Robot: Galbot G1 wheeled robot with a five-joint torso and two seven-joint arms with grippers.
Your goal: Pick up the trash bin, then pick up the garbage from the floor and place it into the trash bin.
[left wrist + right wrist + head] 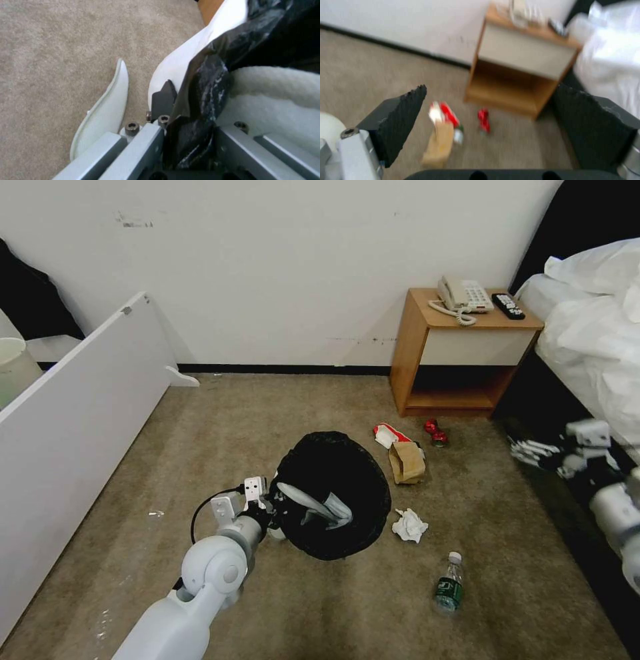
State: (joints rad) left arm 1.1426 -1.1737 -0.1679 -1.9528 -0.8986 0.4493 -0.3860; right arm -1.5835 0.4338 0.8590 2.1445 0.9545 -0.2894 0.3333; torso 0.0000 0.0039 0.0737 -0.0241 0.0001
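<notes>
Head view: trash bin [333, 493] held off the carpet by the left gripper [275, 508], jaws clamped on its left rim. Beside the bin lie the brown paper bag [407, 461], red-white packet [389, 434], red can [435, 432], crumpled paper [409, 525] and plastic bottle [449, 583].

Left wrist view: jaws pinch the black liner [200, 100] and rim; a white slipper [276, 100] sits inside the bin.

Right wrist view: right gripper [490, 130] near the bed, jaws wide, nothing held. Advice: keep the bin level; approach from the open carpet, clear of the nightstand [520, 72].
</notes>
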